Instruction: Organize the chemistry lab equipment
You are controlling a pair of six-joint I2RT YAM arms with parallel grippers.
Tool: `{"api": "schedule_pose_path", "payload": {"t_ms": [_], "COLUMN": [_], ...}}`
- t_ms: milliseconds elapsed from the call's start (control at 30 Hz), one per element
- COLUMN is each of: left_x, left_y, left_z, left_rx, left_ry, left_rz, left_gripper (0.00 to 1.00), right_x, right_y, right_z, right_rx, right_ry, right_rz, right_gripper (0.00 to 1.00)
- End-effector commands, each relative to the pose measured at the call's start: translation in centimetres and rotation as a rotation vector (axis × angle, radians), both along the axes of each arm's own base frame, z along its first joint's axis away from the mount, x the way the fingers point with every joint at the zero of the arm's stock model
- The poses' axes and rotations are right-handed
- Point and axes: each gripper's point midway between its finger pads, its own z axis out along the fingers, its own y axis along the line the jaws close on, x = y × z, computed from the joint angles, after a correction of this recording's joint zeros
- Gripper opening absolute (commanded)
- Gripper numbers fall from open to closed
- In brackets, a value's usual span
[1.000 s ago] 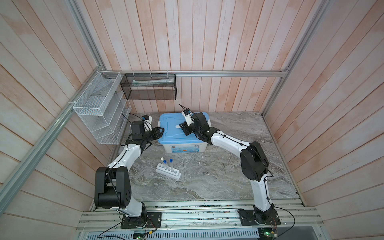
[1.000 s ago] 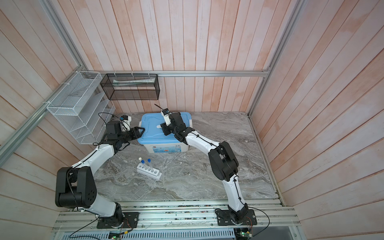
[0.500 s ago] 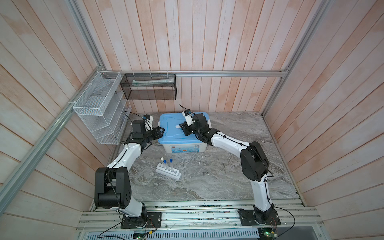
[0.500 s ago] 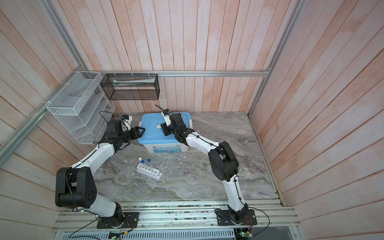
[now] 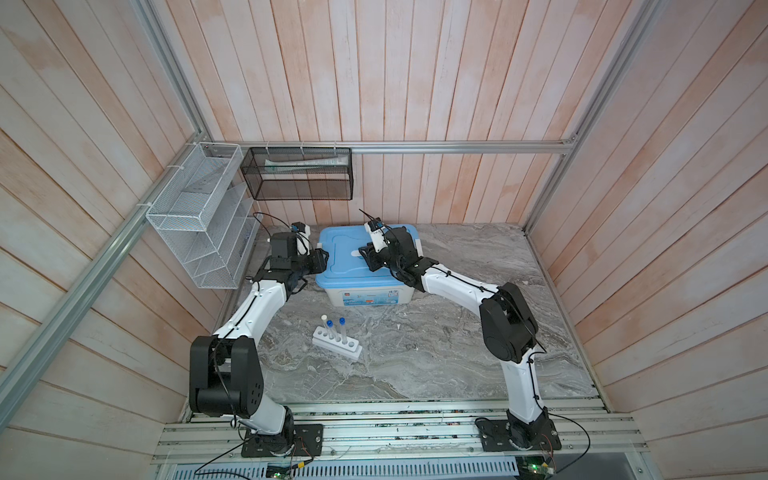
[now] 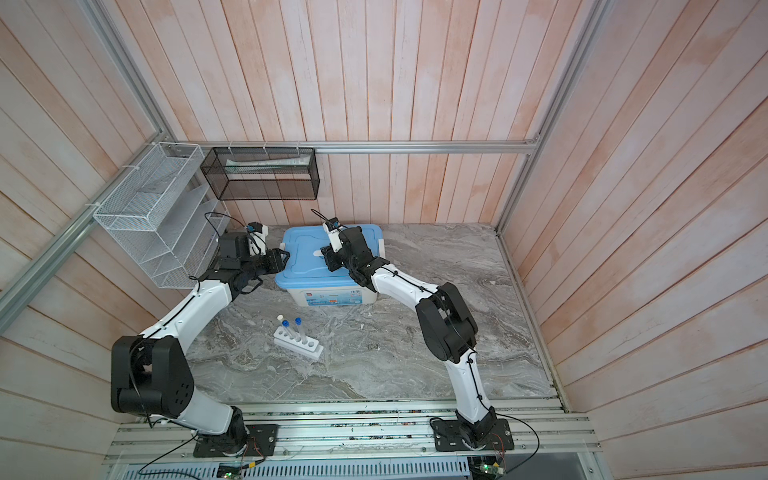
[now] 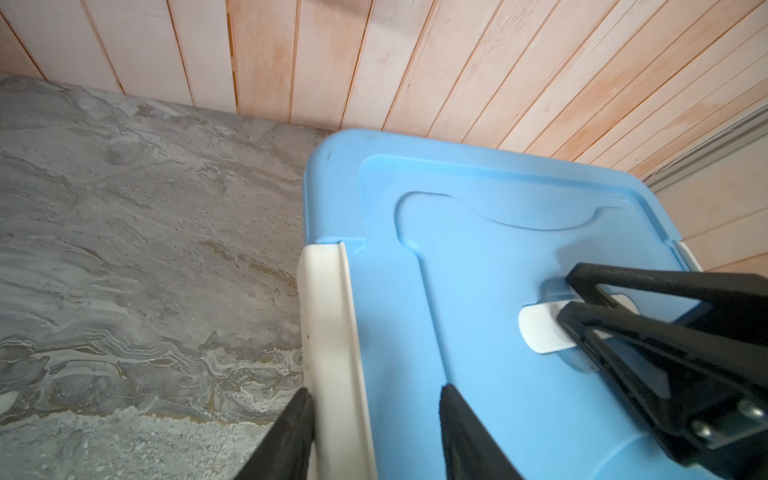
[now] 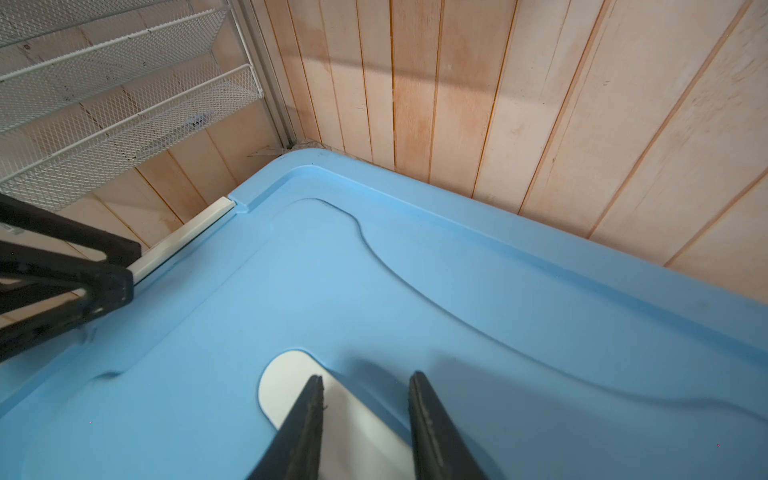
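Near the table's front left, a white rack [image 5: 336, 343] holds three upright clear tubes: one with a white cap [image 5: 323, 317] and two with blue caps [image 5: 329, 322]. The rack [image 6: 297, 343] shows in both top views. My left gripper [image 7: 376, 390] is open at the bin's left end. One finger lies against the white side latch [image 7: 328, 332] and the other rests on the blue lid [image 7: 478, 291]. My right gripper [image 8: 368, 376] is over the lid's middle, part open at its white handle [image 8: 286, 386], whose end sticks out past the fingers.
The white bin with the blue lid [image 5: 353, 274] stands against the back wall. A white wire shelf [image 5: 199, 216] hangs on the left wall. A black mesh basket [image 5: 299, 174] holding a long tube hangs on the back wall. Grey marble tabletop [image 5: 415, 353] stretches forward and to the right.
My left gripper's jaws have narrowed a little around the latch. My left arm has risen a little; my right arm and the rack stay where they were.
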Motion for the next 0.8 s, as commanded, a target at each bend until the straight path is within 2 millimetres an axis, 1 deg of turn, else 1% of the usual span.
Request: {"api": "schedule_pose_path", "payload": {"t_ms": [0, 100, 200, 333, 400, 467, 500, 633, 767], "left_x": [-0.1, -0.1, -0.2, -0.5, -0.7, -0.8, -0.9, -0.8, -0.4], "left_y": [-2.3, -2.2, -1.7, 0.1, 1.4, 1.8, 1.7, 1.2, 1.5], "left_z": [3.1, 3.8, 4.9, 6.2, 6.5, 6.1, 5.8, 4.5, 3.1], "left_rx": [-0.009, -0.002, 0.005, -0.022, -0.056, -0.076, -0.079, -0.093, -0.065], "left_ry": [-0.084, -0.105, -0.134, -0.169, -0.18, -0.17, -0.16, -0.127, -0.099], "left_rz": [-0.085, -0.081, -0.067, -0.031, -0.008, -0.01, -0.016, -0.036, -0.02], "left_gripper": [0.5, 0.5, 0.52, 0.57, 0.65, 0.67, 0.68, 0.68, 0.68], "right_x": [-4.7, -4.7, -4.7, -4.6, -4.5, -4.3, -4.3, -4.1, -4.1], "right_y": [-2.4, -2.4, -2.5, -2.7, -2.8, -2.9, -2.8, -2.6, -2.7], "right_z": [-15.5, -15.4, -15.3, -14.9, -14.7, -14.7, -14.7, -14.7, -14.6], "right_rx": [-0.263, -0.265, -0.268, -0.269, -0.265, -0.264, -0.265, -0.262, -0.265], "right_ry": [0.375, 0.375, 0.372, 0.368, 0.367, 0.37, 0.37, 0.375, 0.373], "right_rz": [0.018, 0.019, 0.019, 0.014, 0.012, 0.011, 0.01, 0.014, 0.011], "right_gripper": [0.36, 0.36, 0.36, 0.36, 0.36, 0.36, 0.36, 0.36, 0.36]}}
